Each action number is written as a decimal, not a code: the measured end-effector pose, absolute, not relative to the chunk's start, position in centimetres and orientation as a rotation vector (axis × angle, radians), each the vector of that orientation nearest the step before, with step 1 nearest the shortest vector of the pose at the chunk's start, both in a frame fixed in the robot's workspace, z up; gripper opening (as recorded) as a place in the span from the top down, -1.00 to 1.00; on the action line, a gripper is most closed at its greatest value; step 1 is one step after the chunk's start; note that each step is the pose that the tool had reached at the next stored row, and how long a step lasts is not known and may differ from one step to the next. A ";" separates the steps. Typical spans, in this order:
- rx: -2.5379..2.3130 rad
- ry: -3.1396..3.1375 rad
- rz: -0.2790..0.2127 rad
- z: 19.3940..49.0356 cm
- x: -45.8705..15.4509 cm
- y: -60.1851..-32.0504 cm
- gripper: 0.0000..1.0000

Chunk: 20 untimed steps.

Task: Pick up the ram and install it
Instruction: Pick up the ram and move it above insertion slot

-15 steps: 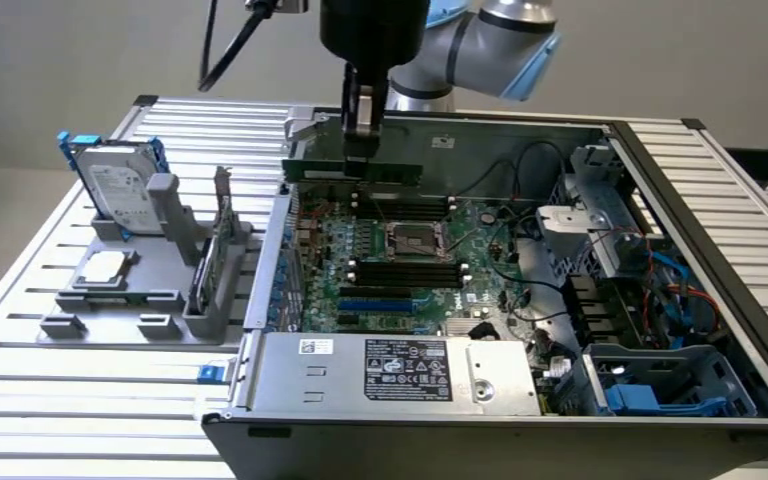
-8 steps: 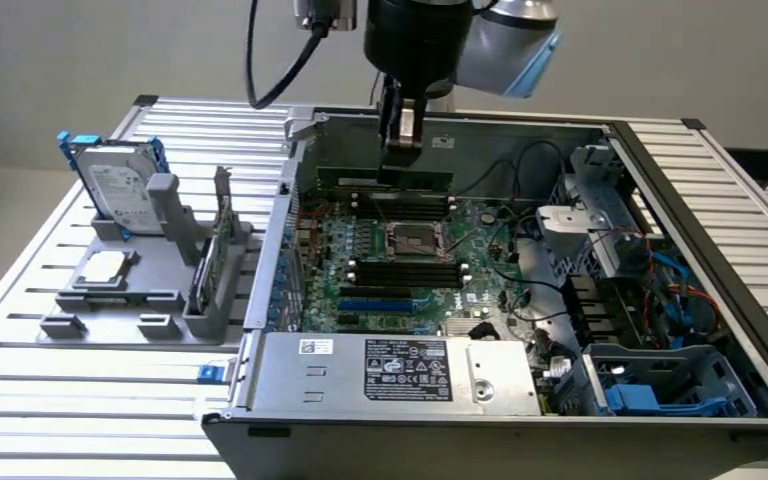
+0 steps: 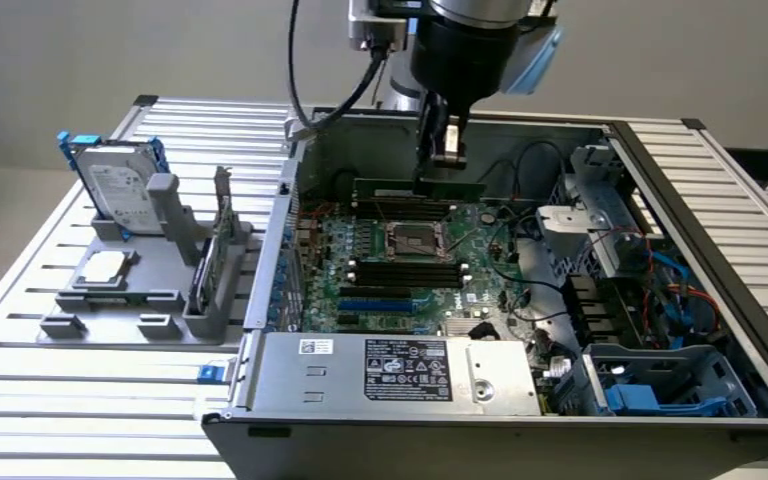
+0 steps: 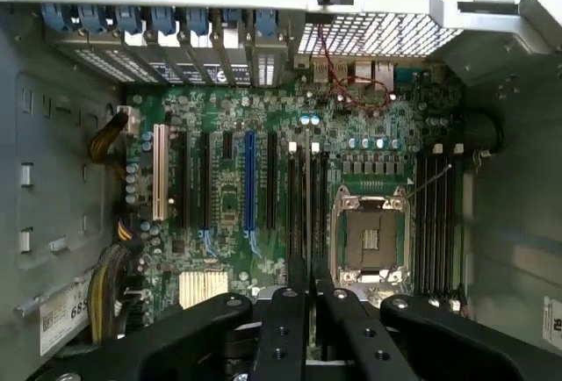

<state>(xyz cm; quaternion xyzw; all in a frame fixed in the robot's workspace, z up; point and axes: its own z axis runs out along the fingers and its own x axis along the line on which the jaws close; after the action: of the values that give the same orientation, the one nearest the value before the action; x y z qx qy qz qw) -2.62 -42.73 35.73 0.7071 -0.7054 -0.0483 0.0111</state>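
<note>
The ram [image 3: 418,188] is a long, thin, dark green stick held level and on edge just over the far part of the motherboard [image 3: 398,250], inside the open computer case. My gripper [image 3: 446,160] reaches down from above and is shut on the stick's upper edge, at about its middle. In the wrist view the black fingers [image 4: 285,333] sit close together, with a thin dark edge between them running over a pair of black slots [image 4: 307,214] beside the CPU socket [image 4: 369,239].
The case walls [image 3: 277,250] enclose the board. A power supply [image 3: 398,368] is at the near side, with drive cages and cables [image 3: 624,280] on the exterior view's right. Outside on a grey fixture [image 3: 157,300] stand a hard drive with blue brackets [image 3: 117,185] and a small silver chip [image 3: 107,268].
</note>
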 end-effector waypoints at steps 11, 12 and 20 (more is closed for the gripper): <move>2.205 -2.200 -0.149 34.7 -0.3 -42.6 0.73; 2.205 -2.200 -0.149 34.7 -0.4 -42.5 0.73; 2.176 -2.228 -0.145 33.7 -2.2 -42.3 0.73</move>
<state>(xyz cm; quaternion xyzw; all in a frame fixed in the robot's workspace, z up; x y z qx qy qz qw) -2.18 -42.29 33.68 0.6979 -0.7146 -0.0465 0.0119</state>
